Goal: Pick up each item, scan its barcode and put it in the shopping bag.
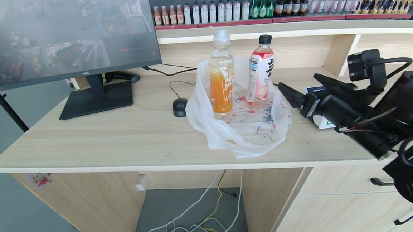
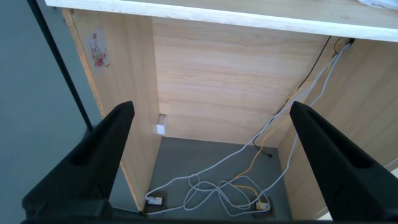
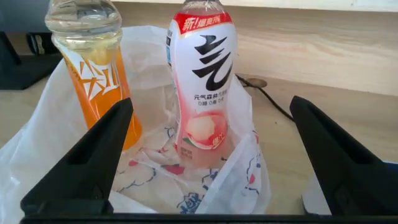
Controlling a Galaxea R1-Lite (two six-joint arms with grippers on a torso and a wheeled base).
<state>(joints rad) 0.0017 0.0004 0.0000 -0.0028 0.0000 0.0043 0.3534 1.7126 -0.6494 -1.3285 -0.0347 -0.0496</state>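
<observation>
A white plastic shopping bag (image 1: 243,128) lies open on the wooden counter (image 1: 121,135). Two bottles stand upright in it: an orange drink bottle (image 1: 221,79) with a clear cap and a pink-labelled bottle (image 1: 260,73) with a black cap. My right gripper (image 1: 297,80) hovers open just right of the bag, pointing at the pink bottle, with nothing between its fingers. In the right wrist view the pink bottle (image 3: 202,81) stands ahead of the open right gripper (image 3: 211,102), with the orange bottle (image 3: 93,68) beside it. My left gripper (image 2: 211,109) is open below the counter's edge, facing the desk's underside.
A white box (image 1: 322,121) lies on the counter behind my right gripper. A monitor (image 1: 65,35), a black mouse (image 1: 179,107) and a dark handheld device (image 1: 120,77) sit at the left. Cables (image 2: 230,180) hang under the desk. Shelves of bottles (image 1: 278,7) line the back.
</observation>
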